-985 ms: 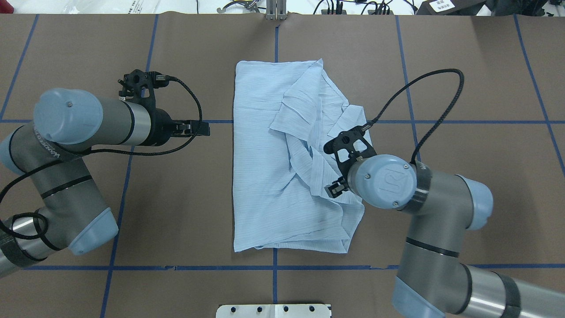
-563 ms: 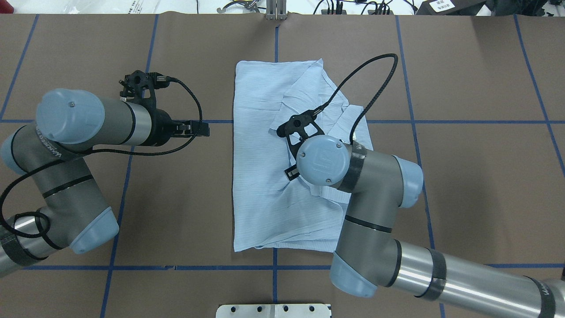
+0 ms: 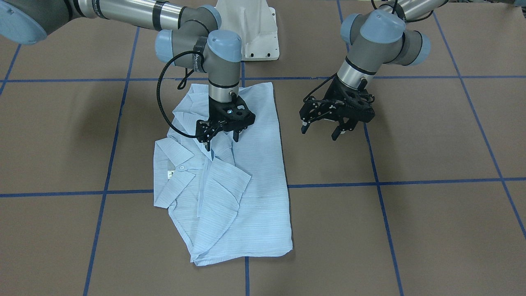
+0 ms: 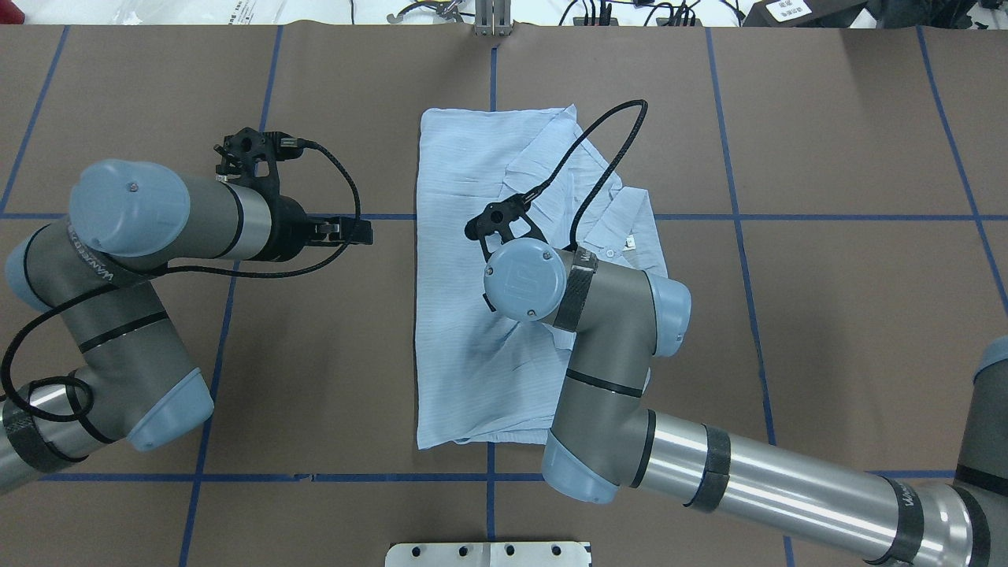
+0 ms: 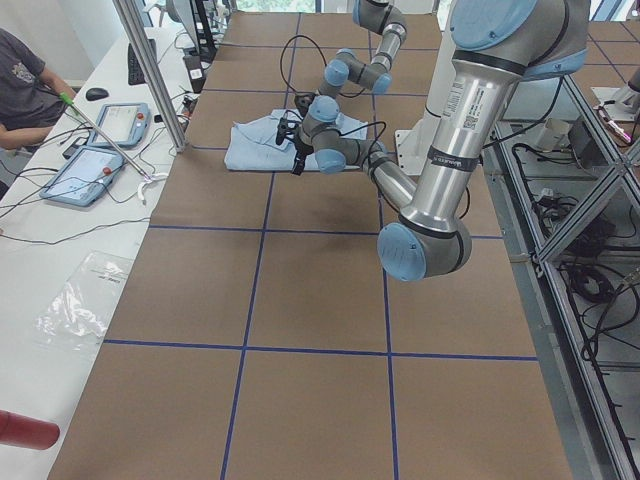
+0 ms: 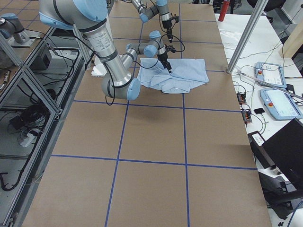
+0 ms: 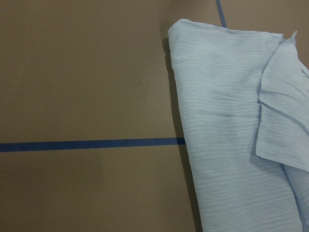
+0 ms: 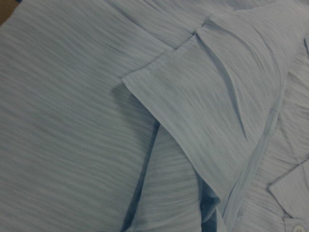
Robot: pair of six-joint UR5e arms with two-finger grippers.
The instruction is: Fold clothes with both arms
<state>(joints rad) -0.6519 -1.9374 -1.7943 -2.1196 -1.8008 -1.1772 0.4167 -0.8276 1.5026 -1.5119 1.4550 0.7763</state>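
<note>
While the black two-finger right gripper hangs with its jaws spread wide and nothing between them, the thin pale-blue striped shirt lies folded flat directly under its fingertips on the brown paper-covered table. The left gripper, equally spread and empty, hovers just beside the shirt's straight edge, clear of the cloth.

Pale-blue striped shirt, partly folded, flat

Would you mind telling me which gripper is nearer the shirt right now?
Right. The right gripper hangs open directly over the shirt, near its middle, while the left gripper hovers open above bare table beside the shirt's edge.
</note>
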